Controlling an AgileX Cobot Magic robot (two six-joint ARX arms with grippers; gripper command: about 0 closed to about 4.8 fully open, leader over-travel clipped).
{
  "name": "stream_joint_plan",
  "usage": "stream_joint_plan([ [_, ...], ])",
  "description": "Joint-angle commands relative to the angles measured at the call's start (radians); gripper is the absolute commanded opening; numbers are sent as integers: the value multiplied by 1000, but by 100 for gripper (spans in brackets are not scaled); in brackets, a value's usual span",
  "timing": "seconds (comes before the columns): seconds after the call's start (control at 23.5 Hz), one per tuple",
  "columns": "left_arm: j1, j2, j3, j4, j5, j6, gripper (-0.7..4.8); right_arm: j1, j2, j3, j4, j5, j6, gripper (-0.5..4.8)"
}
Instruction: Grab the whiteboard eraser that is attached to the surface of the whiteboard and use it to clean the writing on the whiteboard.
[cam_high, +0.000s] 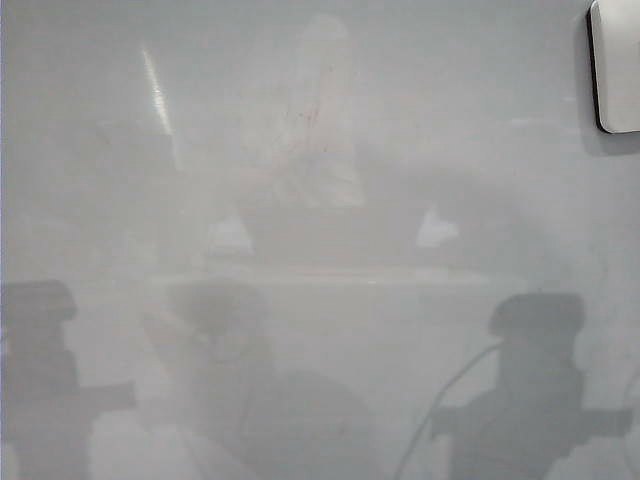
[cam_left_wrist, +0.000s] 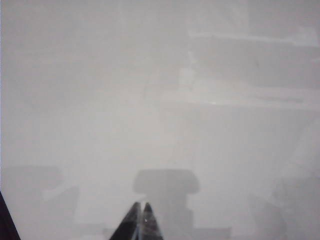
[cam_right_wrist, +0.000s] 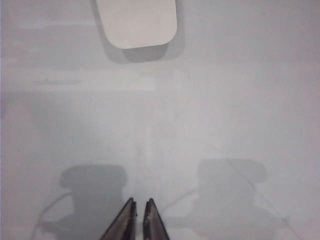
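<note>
Whiteboard eraser (cam_right_wrist: 136, 22) – light, stiff, magnet-stuck on whiteboard (cam_high: 320, 400); pinch long sides. Left claw (cam_left_wrist: 141, 222), right claw (cam_right_wrist: 140, 220) both pinched narrow, empty, well apart from it.

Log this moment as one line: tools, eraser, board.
left tool: shut, empty | right tool: shut, empty | whiteboard eraser: on whiteboard, untouched | writing: faint marks only

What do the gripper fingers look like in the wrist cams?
Left gripper and right gripper: each shows two slim dark fingers tapering to points, glossy edges. No markings or cables visible on them. Arms themselves appear only as grey reflections in the whiteboard.
</note>
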Motion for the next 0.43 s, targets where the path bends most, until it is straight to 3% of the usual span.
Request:
stream_joint_plan([
  [0.04,-1,0,5,17,1,-6,-5,0,-2,-4,6,1,0,41],
  [0.43,-1,0,5,17,1,-6,-5,0,-2,-4,6,1,0,41],
])
